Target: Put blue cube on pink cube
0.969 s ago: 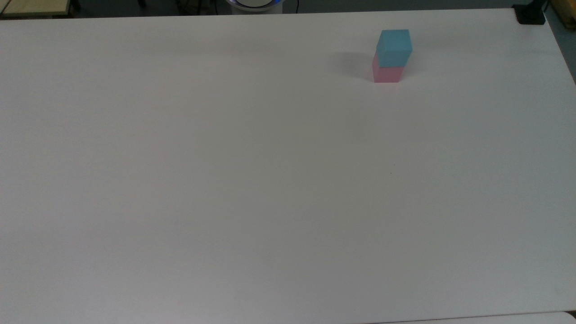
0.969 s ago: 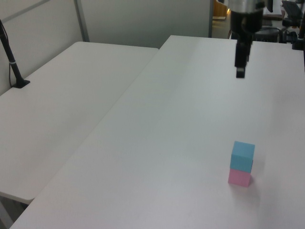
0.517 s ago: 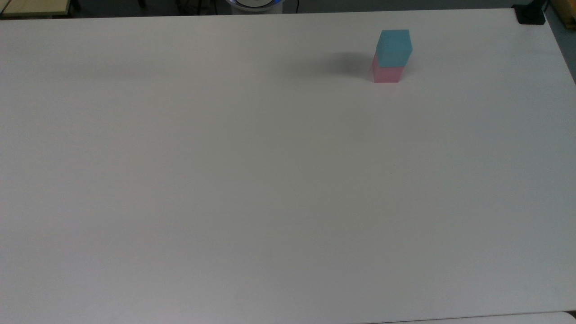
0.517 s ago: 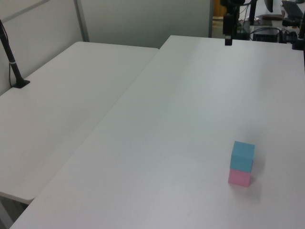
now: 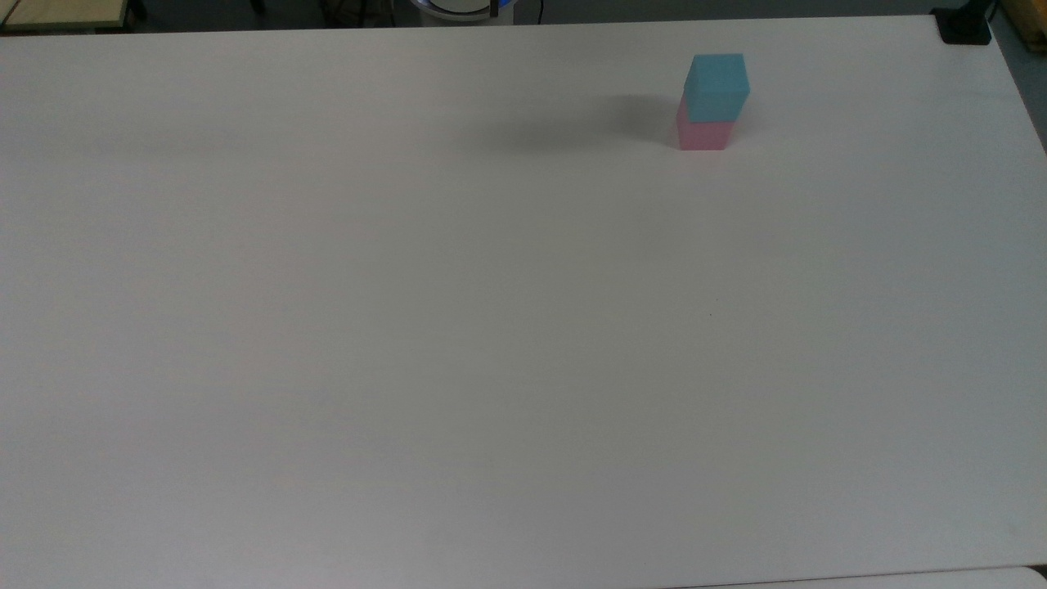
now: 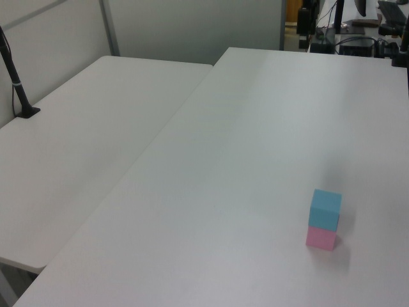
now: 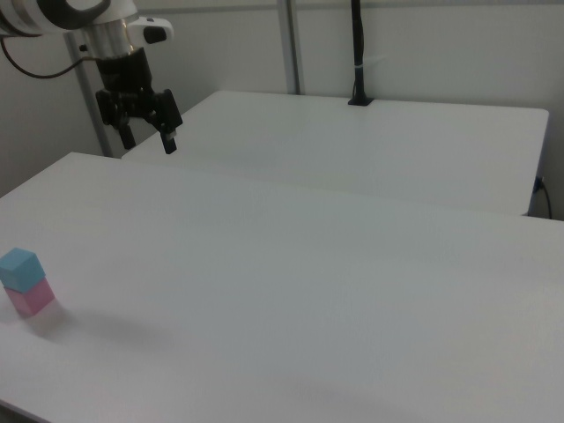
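Small light sky-blue matte cube (image 5: 717, 86) resting squarely atop small pale pink matte cube (image 5: 701, 134), stacked near the far right corner of the broad white table (image 5: 491, 327) in the top view (low at the right view's left edge, toward the left view's lower right). Black two-finger gripper (image 7: 148, 135) raised high above the table at the right view's upper left, well apart from the stack, fingers spread with nothing between them. Second white table (image 6: 83, 147) alongside.
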{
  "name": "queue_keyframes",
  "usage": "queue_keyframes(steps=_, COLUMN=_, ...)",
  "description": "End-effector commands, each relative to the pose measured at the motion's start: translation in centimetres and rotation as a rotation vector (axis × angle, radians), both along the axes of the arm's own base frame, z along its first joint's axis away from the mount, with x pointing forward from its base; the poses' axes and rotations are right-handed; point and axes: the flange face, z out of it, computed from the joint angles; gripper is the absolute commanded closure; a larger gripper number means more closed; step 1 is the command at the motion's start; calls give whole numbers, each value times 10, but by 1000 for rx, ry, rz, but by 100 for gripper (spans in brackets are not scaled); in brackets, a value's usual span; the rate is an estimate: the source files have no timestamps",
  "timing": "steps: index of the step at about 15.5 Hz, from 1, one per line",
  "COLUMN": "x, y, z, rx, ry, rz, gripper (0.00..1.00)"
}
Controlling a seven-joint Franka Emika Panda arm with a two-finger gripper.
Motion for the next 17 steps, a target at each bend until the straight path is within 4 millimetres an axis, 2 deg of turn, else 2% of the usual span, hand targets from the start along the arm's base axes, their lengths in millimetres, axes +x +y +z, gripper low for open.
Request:
queue_keyframes(steps=1, x=4, y=-17, z=-1, rx=-5, ry=-20, rz=-18, gripper=0)
queue_keyframes(steps=4, x=4, y=-30, z=0, rx=-2, ry=-22, rz=-41, gripper=0)
queue_keyframes(steps=10, x=5, y=-33, z=0, rx=-3, ry=-22, rz=-47, gripper=0)
queue_keyframes(steps=14, x=5, y=-46, z=2, rx=16, ry=-28, rz=-74, gripper=0)
queue_keyframes(steps=17, x=5, y=-44, z=4, rx=22, ry=-30, rz=-69, gripper=0)
